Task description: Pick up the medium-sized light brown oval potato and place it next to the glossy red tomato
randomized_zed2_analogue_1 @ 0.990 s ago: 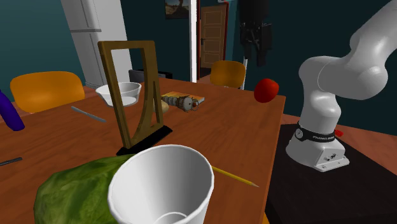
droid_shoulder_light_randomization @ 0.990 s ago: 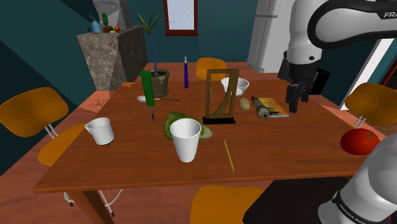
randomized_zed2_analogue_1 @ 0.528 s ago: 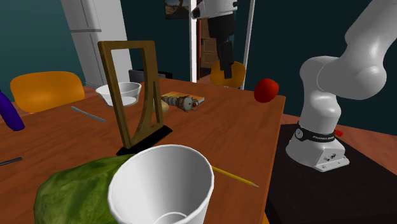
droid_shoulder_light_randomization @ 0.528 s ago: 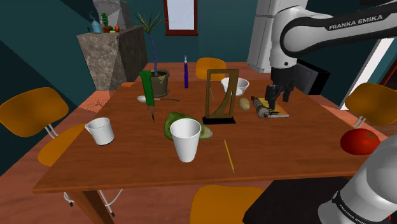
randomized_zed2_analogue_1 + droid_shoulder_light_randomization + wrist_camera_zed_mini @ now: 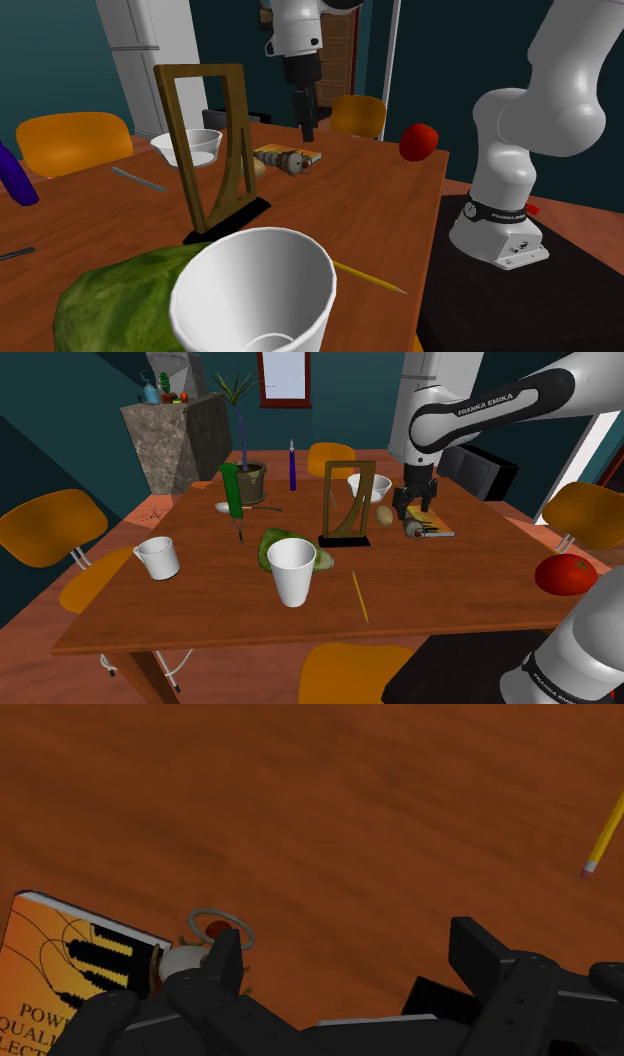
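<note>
Gripper (image 5: 412, 508): fingers spread apart, holding nothing, hanging over the orange book (image 5: 436, 522).
Potato (image 5: 384, 514): light brown, just beside the gripper.
Tomato (image 5: 566, 573): well apart from both.

Potato (image 5: 384, 514) and tomato (image 5: 566, 574), well apart on the table (image 5: 450, 582).
I note the potato as light brown, oval, lying mid-table; the tomato as glossy red, round, near the edge at the shoulder view's right.
</note>
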